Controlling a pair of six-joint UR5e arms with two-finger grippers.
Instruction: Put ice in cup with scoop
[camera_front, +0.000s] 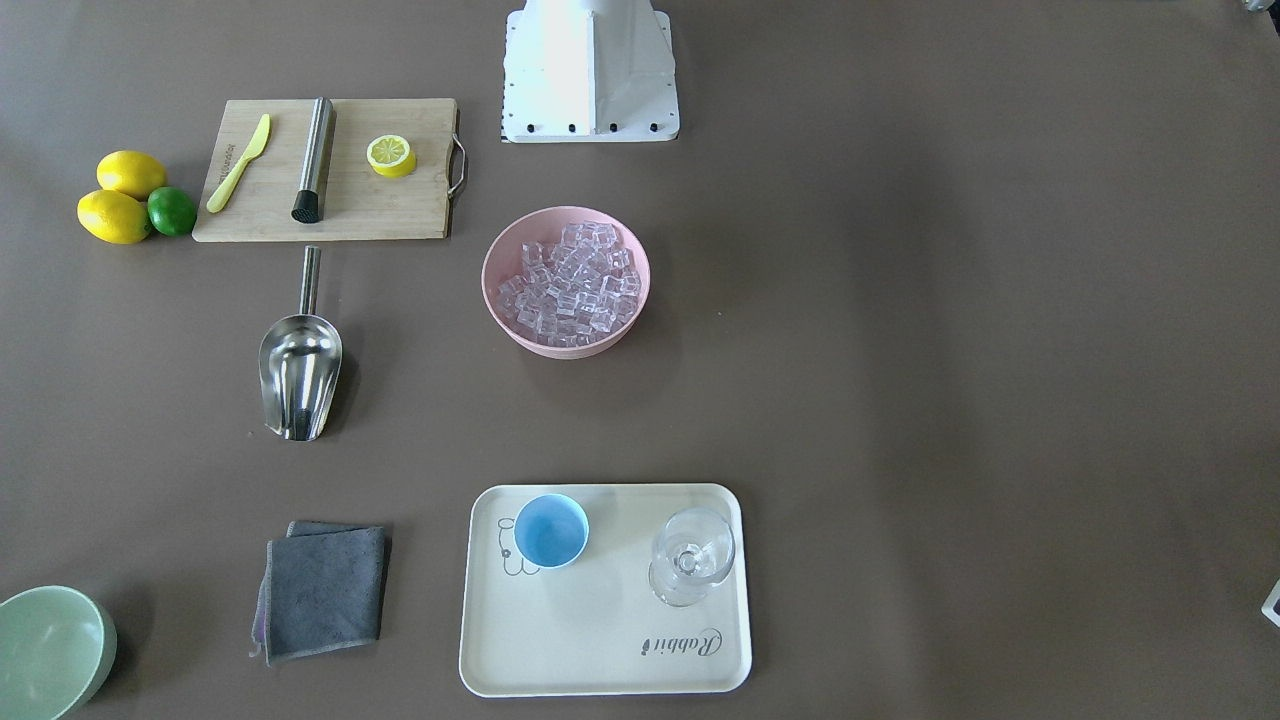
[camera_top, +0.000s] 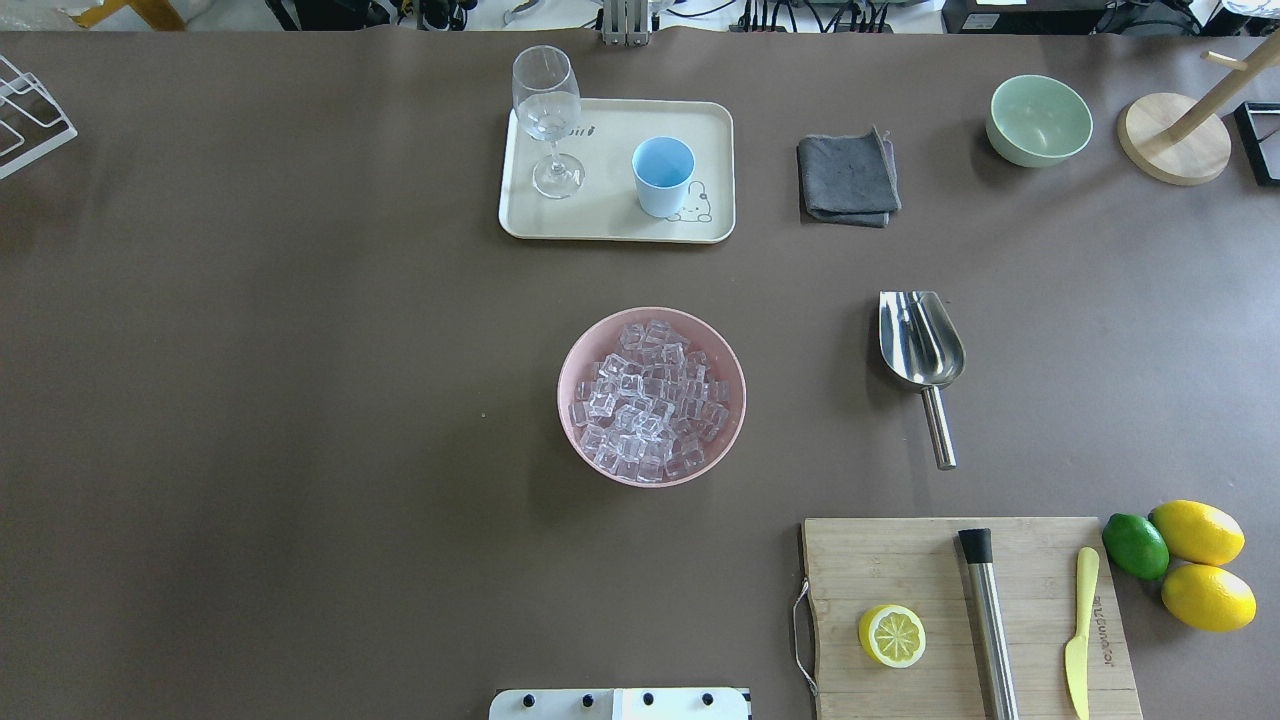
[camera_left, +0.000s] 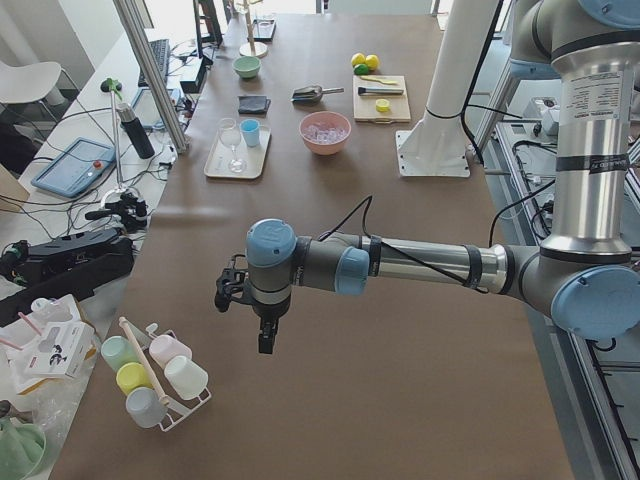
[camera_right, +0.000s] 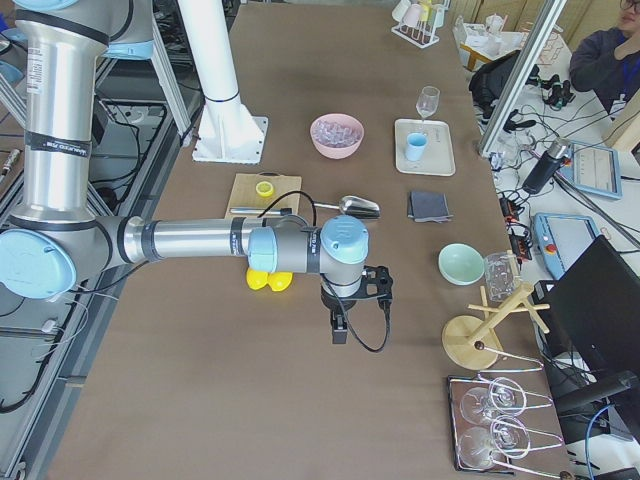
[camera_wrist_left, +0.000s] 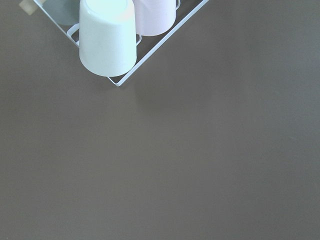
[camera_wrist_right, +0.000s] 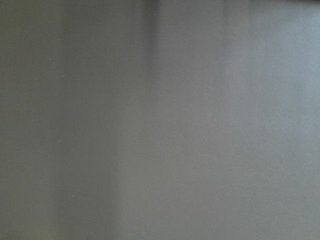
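At the table's end on the robot's left, the left gripper (camera_left: 266, 335) hangs point-down over bare brown tabletop (camera_left: 380, 400), near a white wire rack (camera_left: 180, 410) of upturned pastel cups. Whether its jaws are parted or closed I cannot tell from this side view. At the opposite end the right gripper (camera_right: 340, 328) hangs the same way over the table. It is close to two yellow lemons (camera_right: 268, 281), and its jaw state is equally unreadable. Neither one touches anything.

Both are well apart from the task's things. The shiny steel scoop with the rod handle (camera_top: 920, 345) lies on the table, its handle pointing toward a wooden cutting board (camera_top: 900, 560) and its mouth toward a folded grey cloth (camera_top: 845, 180). In the table's middle a round pink bowl (camera_top: 562, 395) holds a heap of small clear ice cubes (camera_top: 648, 400). Beyond it, a cream rectangular tray (camera_top: 610, 225) carries the small light-blue cup (camera_top: 663, 175), upright, beside a clear stemmed glass (camera_top: 547, 110). The board bears a half lemon (camera_top: 892, 635), a steel cylinder with a black tip (camera_top: 990, 620) and a yellow plastic knife (camera_top: 1080, 630). A pale green bowl (camera_top: 1040, 120) stands beyond the cloth.
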